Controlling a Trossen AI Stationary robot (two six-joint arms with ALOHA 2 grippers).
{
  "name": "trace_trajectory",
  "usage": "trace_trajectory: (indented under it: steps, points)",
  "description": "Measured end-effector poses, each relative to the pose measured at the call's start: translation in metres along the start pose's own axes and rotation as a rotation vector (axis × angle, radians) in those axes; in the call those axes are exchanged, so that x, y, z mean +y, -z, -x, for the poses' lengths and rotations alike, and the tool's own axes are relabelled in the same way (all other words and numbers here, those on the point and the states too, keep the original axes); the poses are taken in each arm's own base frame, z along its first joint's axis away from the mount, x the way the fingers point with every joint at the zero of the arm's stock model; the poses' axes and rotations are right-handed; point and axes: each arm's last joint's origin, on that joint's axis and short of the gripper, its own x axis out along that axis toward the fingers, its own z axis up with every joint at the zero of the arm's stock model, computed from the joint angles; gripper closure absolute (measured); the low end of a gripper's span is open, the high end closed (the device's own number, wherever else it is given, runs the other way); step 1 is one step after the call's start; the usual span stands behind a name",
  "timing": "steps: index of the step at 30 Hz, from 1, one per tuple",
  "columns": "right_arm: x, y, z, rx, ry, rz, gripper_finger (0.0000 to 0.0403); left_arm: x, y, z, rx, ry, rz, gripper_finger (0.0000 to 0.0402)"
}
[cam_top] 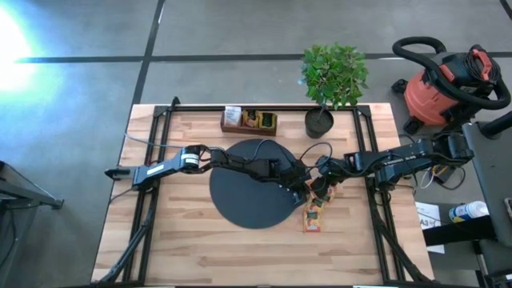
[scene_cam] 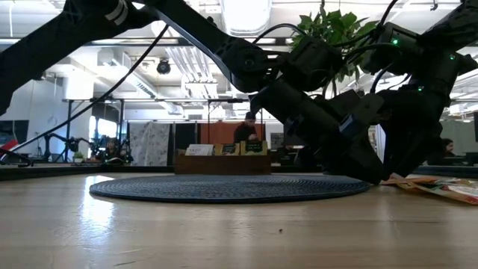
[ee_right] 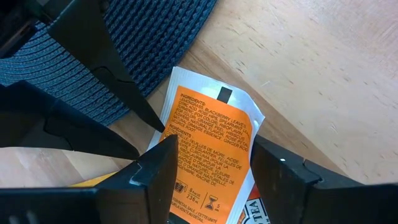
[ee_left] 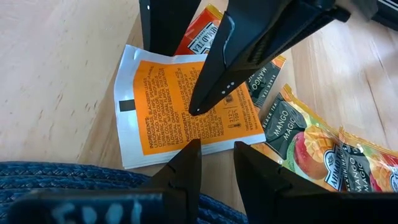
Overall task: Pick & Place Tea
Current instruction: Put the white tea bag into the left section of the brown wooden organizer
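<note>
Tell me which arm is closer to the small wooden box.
Left. The left arm stretches over the black mat just in front of the wooden box; the right arm comes in from the table's right side, well away from it.

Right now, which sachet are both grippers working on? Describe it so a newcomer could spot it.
Start at the black mat and go to its edge on the right arm's side, where sachets lie on the wood. The left gripper and right gripper meet over the orange sachet. It alone is white-edged with small black print; its neighbours show mango pictures or red faces.
</note>
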Motion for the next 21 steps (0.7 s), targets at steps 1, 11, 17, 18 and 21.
trace_trajectory:
  steps: [1, 11, 17, 18, 21]
  points:
    - [0.0, 0.0, -0.0001, 0.001, 0.0, 0.0, 0.0211, 0.0, 0.0, 0.0, 0.0, 0.0, 0.0, 0.0305]
    - [0.0, 0.0, 0.0, 0.0, -0.001, 0.0, 0.0211, -0.0001, -0.0002, 0.0001, -0.001, 0.0, 0.0, 0.0305]
    - [0.0001, 0.0, 0.0, 0.001, -0.001, 0.0, 0.0211, -0.0001, -0.0003, 0.0001, -0.001, 0.001, 0.0, 0.0305]
    - [0.0001, 0.0, 0.0, 0.001, -0.001, 0.0, 0.0211, -0.0001, -0.0003, 0.0001, -0.001, 0.001, 0.0, 0.0305]
    - [0.0001, 0.0, 0.0, 0.001, -0.002, -0.011, 0.0211, -0.0001, -0.0003, 0.0001, -0.001, 0.001, 0.003, 0.0305]
